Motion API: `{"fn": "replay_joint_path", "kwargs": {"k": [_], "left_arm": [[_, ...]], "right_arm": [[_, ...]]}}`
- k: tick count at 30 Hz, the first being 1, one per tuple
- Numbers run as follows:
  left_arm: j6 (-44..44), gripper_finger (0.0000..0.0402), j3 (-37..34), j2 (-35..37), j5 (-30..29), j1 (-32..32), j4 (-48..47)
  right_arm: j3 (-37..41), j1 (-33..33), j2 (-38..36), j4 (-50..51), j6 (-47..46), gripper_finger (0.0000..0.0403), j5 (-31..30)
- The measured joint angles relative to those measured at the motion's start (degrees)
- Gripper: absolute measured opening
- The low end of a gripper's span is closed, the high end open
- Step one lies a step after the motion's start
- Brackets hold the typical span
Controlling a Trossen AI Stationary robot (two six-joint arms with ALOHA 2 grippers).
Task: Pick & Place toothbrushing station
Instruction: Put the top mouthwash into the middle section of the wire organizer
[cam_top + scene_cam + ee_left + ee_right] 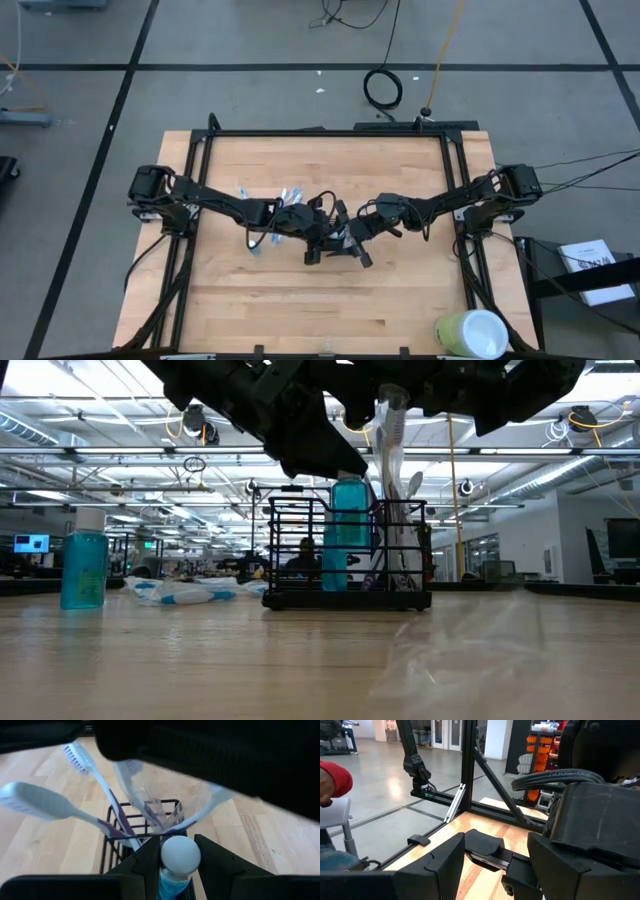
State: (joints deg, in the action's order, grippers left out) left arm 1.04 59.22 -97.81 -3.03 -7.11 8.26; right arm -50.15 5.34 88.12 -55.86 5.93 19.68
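The toothbrushing station [345, 575], a small black wire holder, stands on its base mid-table [336, 252]. Four toothbrushes [95, 775] stand in it, leaning on its rim. A blue bottle [350, 525] with a white cap stands upright in it too. My left gripper [180, 865] comes in from the table's left, slanting down, and is shut on that bottle. My right gripper [495, 865] hovers open just right of the station [352, 232], tipped slightly upward, with nothing between its fingers. My left gripper has the bottle's round white cap [180, 854] pinched between its two fingers, one on either side. The fingers come slanting down from the table's left. The bottle stands upright inside the wire holder; its base is hidden behind the mesh.
A second blue bottle [83, 565] and several blue-and-white packets [268, 218] lie left of the station. Clear plastic [450, 660] lies toward the near edge. A green-and-white cup [470, 335] sits at the near right corner. A person's red sleeve [335, 780] shows beyond the table.
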Motion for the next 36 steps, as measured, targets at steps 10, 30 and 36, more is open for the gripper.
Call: {"fn": "replay_joint_path", "kwargs": {"k": [10,30,36], "left_arm": [[-2.7,0.0119,0.0,7.2,-3.7,0.0,-6.8],[1.2,0.0120,0.0,5.8,-1.7,0.1,-10.0],[1.3,0.0120,0.0,4.1,-1.6,0.0,-9.9]], "right_arm": [[0.0,0.0,0.0,0.0,0.0,0.0210,0.0],[0.0,0.0,0.0,0.0,0.0,0.0210,0.0],[0.0,0.0,0.0,0.0,0.0,0.0210,0.0]]}}
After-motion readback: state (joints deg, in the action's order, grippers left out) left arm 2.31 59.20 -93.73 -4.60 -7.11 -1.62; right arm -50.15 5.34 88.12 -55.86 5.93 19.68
